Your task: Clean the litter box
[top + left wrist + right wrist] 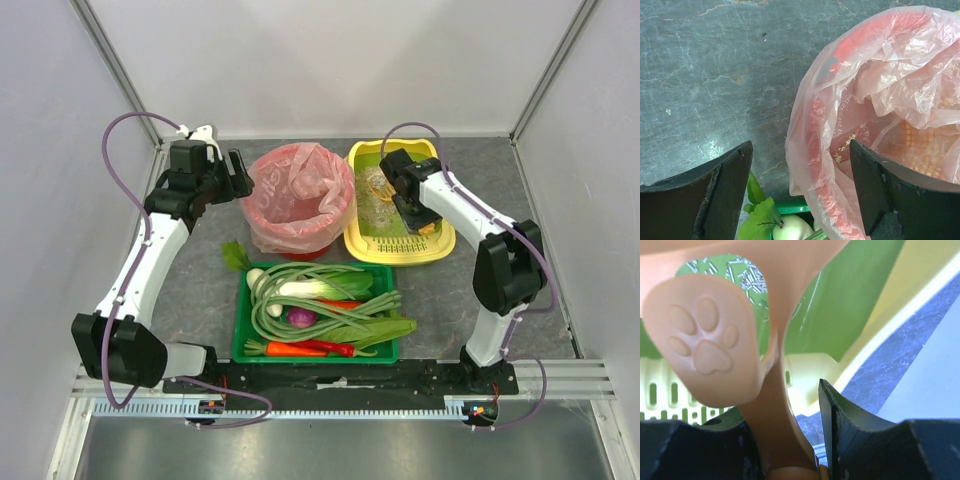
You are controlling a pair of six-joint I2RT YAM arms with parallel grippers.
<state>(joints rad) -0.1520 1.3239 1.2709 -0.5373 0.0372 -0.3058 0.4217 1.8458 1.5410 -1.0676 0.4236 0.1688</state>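
The litter box (pixel 400 250) is a yellow tray with a green lining, standing at the back right. In the right wrist view its green wall (pixel 850 305) and yellow rim (pixel 920 285) fill the background, with pale litter grains (pixel 740 272) behind. My right gripper (pixel 402 195) hovers over the box, shut on the stem of an orange scoop (pixel 710 345) with a paw print on it. My left gripper (pixel 240 175) hangs open at the left rim of the red bin, holding nothing; the bag edge lies below the gap between its fingers (pixel 730 190).
A red bin lined with a pink bag (pixel 300 200) stands left of the litter box, with a few litter crumbs inside (pixel 845 147). A green tray (pixel 240 320) of vegetables sits in front of both. White walls enclose the grey tabletop (pixel 715 75).
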